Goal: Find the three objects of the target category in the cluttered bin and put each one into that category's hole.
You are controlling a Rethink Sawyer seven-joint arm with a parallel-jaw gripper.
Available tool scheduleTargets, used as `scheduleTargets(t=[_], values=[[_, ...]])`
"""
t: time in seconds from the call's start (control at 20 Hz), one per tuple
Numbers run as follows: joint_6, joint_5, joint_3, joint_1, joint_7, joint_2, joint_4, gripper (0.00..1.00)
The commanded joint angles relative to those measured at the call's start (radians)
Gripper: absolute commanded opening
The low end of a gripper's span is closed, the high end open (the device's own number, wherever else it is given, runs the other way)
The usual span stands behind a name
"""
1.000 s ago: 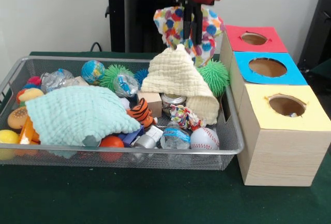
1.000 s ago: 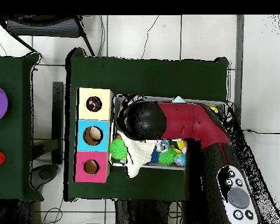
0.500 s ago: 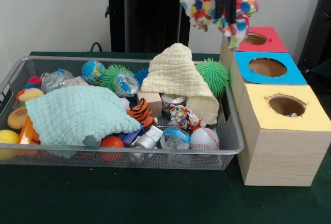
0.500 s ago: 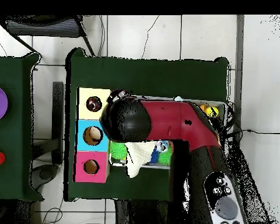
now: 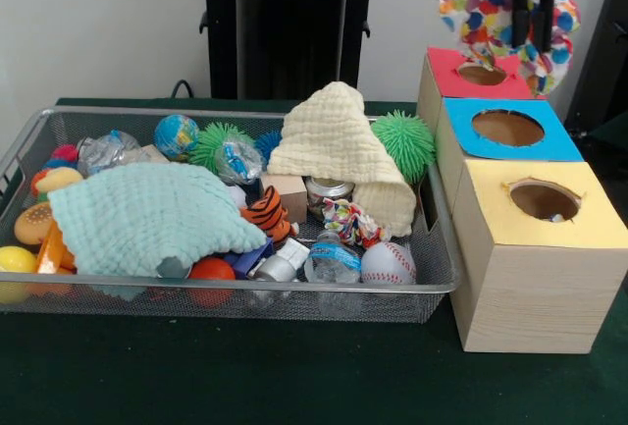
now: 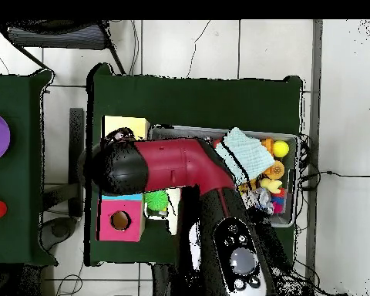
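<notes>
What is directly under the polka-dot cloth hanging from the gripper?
The polka-dot cloth hangs from the gripper above the yellow box, its lower edge above that box's hole. The hole's inside is partly visible.

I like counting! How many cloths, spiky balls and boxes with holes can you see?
Cloths: 3 (mint cloth, cream cloth, polka-dot cloth)
Spiky balls: 3 (two green, one blue)
Boxes with holes: 3 (red, blue, yellow)
Total: 9
</notes>
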Motion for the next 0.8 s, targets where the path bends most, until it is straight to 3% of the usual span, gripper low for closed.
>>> scheduleTargets(t=[0.05,0.4,0.8], values=[[-0.161,0.001,-0.043,0.011,0.119,0.135,0.034,0.00],[-0.261,-0.020,-0.055,0.031,0.073,0.256,-0.105,0.00],[-0.239,-0.013,-0.066,0.043,0.047,0.280,-0.164,0.00]])
